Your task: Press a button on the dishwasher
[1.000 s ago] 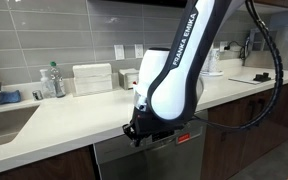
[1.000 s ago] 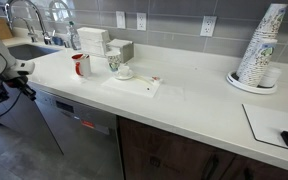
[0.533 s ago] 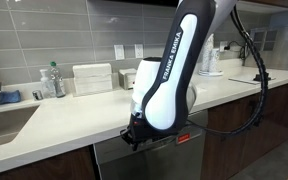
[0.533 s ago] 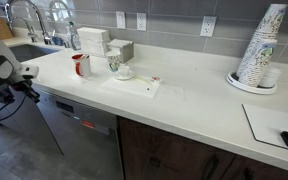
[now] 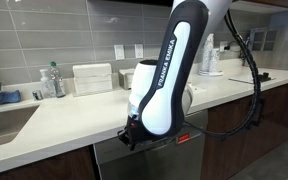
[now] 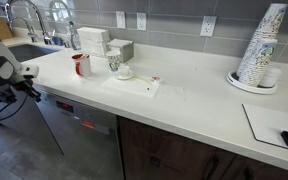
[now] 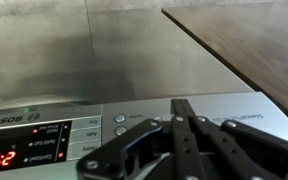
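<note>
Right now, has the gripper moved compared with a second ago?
Yes, slightly: in an exterior view the gripper has edged left along the dishwasher, away from its red display.

Arm [image 5: 169, 80]: white, lettered FRANKA EMIKA, bent down past the counter's [image 5: 64, 115] front edge.
Tool [image 5: 134, 136]: dark, at the dishwasher's [image 5: 149, 160] top edge.
Dishwasher: grey front below the counter, with a small red light [image 5: 184, 138].
Counter: pale, with a clear bottle [image 5: 52, 80] and a white box [image 5: 92, 78] by the tiled wall [image 5: 44, 35].
Sink [image 5: 4, 122]: at the far end.

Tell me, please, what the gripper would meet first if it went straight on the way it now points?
The gripper would probably meet the dishwasher's control strip, beside the small buttons, though depth is unclear.
</note>
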